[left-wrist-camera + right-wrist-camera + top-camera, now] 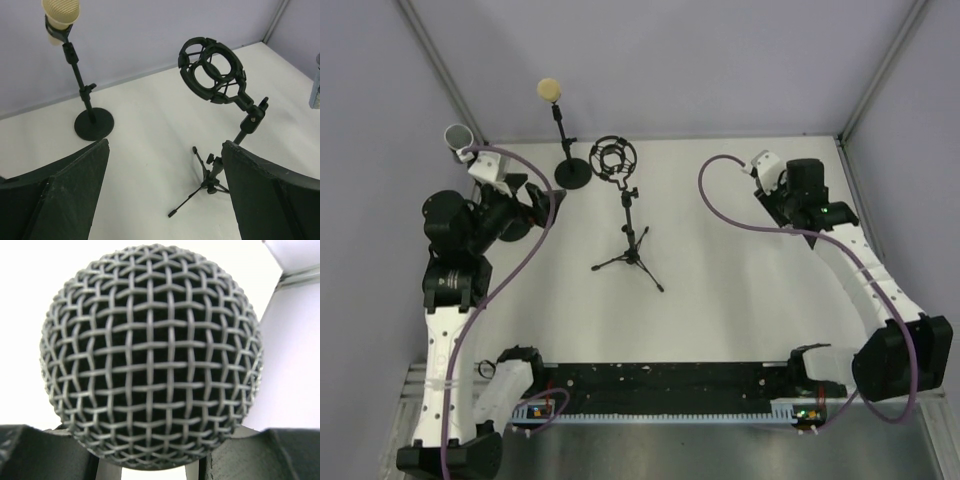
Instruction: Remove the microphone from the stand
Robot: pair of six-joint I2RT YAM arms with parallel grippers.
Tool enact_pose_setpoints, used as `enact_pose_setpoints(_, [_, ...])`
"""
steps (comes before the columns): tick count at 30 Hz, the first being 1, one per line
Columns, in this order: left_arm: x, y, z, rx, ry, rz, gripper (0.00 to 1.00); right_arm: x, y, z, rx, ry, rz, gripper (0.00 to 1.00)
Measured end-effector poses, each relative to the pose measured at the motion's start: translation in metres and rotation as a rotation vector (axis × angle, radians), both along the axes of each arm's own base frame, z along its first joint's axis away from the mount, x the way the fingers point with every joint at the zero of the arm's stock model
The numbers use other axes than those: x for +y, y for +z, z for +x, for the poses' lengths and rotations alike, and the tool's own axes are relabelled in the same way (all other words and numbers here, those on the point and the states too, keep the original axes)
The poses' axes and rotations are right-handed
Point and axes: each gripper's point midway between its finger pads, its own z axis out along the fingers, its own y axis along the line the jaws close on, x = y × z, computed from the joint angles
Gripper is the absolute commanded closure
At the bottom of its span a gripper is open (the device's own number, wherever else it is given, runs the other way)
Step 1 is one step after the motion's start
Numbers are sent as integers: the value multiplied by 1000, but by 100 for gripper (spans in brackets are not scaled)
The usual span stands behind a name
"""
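Far across the table (740,300), the outstretched right claw (150,467) clamps the microphone (150,355).

Noted a small desk stand (572,172) at the far left of the white table (740,300). Its round black base sat flat on the surface, and a thin black post with clamp knobs rose from it. The clip on top held a yellow-headed mic (60,12), head up. I logged it close to the back wall (700,60), which was plain lavender. A silver frame post (435,55) ran up the left corner. Along the near table edge lay a long black strip (660,380), with a pale blue toothed rail (670,412) just beside it.
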Motion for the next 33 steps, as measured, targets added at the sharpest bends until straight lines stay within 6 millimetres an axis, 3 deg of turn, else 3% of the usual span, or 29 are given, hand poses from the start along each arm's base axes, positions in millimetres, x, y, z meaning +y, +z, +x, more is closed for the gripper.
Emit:
enact_pose_setpoints(8, [21, -18, -29, 32, 104, 120, 1, -22, -71, 13, 211, -45, -86, 75])
enact_pose_setpoints(14, [24, -23, -49, 46, 118, 142, 1, -41, -103, 24, 280, -77, -142, 74])
enact_pose_setpoints(24, [21, -42, -52, 92, 97, 134, 1, -62, -134, 75, 310, -110, -172, 74])
enact_pose_setpoints(29, [19, -48, -53, 110, 90, 122, 1, -58, -152, 81, 333, -84, -143, 74])
enact_pose_setpoints(33, [18, -54, -52, 126, 85, 117, 1, -47, -154, 82, 337, -48, -89, 72])
